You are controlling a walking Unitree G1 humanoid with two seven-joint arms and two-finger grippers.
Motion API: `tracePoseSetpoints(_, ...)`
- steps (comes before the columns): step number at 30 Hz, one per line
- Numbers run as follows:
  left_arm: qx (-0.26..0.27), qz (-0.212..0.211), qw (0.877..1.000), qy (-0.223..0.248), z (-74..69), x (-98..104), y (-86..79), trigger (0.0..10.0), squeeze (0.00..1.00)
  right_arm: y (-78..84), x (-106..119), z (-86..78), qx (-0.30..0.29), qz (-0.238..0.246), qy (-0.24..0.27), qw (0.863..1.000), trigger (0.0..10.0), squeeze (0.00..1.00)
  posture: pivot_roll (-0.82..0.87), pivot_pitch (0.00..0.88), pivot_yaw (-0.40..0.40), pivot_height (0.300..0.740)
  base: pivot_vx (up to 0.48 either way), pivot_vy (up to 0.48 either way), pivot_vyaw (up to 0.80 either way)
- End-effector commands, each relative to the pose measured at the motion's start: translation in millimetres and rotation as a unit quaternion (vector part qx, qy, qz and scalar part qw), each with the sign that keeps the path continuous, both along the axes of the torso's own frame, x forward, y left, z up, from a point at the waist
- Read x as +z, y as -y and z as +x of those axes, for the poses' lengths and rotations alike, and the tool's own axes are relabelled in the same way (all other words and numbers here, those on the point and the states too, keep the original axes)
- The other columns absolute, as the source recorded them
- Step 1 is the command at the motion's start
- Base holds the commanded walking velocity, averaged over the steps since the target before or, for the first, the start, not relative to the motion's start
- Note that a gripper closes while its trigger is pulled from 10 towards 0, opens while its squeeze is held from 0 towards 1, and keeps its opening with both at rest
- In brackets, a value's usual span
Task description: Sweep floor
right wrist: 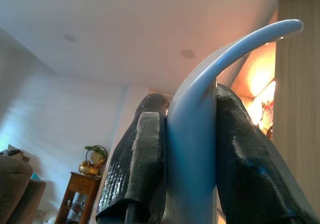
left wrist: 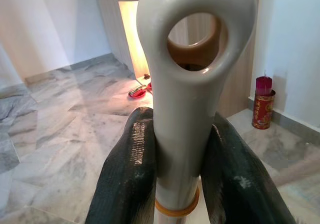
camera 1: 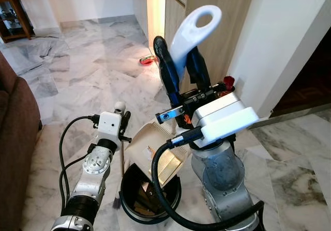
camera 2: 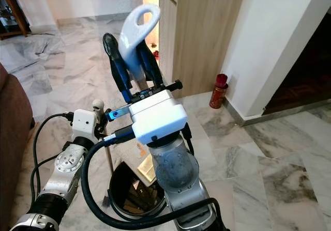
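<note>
My right gripper (camera 1: pixel 181 68) is raised in front of me, shut on the pale blue-white looped handle (camera 1: pixel 194 27) of a dustpan. The beige pan (camera 1: pixel 155 140) hangs tipped over a black round bin (camera 1: pixel 150 195) with brown scraps inside. In the right wrist view both fingers (right wrist: pixel 137 154) press on that curved handle (right wrist: pixel 200 108). Lower left, my left gripper (camera 1: pixel 123 120) is shut on the broom's thin pole (camera 1: pixel 122 156), whose white top (camera 1: pixel 120 107) sticks up above it. The left wrist view shows the cream looped broom handle (left wrist: pixel 187 88) clamped between the black fingers (left wrist: pixel 132 174). The broom's head is hidden.
A brown sofa (camera 1: pixel 15 127) stands close on the left. A wooden cabinet (camera 1: pixel 217 29) and white wall lie ahead on the right, with a red cylinder (camera 2: pixel 219 91) at the wall's foot. A red item (camera 1: pixel 147 60) lies on the marble floor (camera 1: pixel 88 71) farther ahead.
</note>
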State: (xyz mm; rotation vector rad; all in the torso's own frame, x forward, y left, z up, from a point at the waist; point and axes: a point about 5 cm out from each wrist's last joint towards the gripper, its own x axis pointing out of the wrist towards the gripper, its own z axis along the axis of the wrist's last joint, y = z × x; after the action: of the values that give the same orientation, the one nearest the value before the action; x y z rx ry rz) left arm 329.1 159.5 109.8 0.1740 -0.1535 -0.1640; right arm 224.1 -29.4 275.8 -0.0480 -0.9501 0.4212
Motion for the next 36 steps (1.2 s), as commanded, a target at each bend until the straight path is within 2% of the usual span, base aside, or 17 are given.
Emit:
tracePoseSetpoints(1, -0.009, 0.0, 1.0, 0.029, 2.6, 11.5, 3.3, 10.0, 0.0, 1.1, 16.7, -12.8, 0.005, 0.019, 0.051, 0.999, 10.0, 0.0, 0.12, 0.021, -0.019, 0.74, 0.0, 0.0, 0.0)
tracePoseSetpoints(15, -0.011, 0.0, 0.999, 0.03, 2.7, 11.6, 4.1, 10.0, 0.0, 7.2, 18.6, -11.6, -0.046, 0.016, 0.075, 0.996, 10.0, 0.0, 0.12, 0.023, -0.019, 0.74, 0.0, 0.0, 0.0)
tracePoseSetpoints(25, -0.01, 0.0, 1.0, 0.03, 2.5, 11.3, 4.2, 10.0, 0.0, 6.5, 19.1, -12.7, -0.079, -0.013, 0.108, 0.991, 10.0, 0.0, 0.12, 0.028, -0.021, 0.74, 0.0, 0.0, 0.0)
tracePoseSetpoints(33, -0.012, -0.001, 0.999, 0.029, 2.9, 11.3, 4.8, 10.0, 0.0, 6.3, 18.1, -12.0, -0.083, -0.01, 0.104, 0.991, 10.0, 0.0, 0.12, 0.025, -0.021, 0.74, 0.0, 0.0, 0.0)
tracePoseSetpoints(36, -0.012, -0.001, 1.0, 0.029, 3.0, 11.1, 5.1, 10.0, 0.0, 4.9, 14.9, -8.6, -0.057, 0.015, 0.063, 0.996, 10.0, 0.0, 0.12, 0.024, -0.021, 0.74, 0.0, 0.0, 0.0)
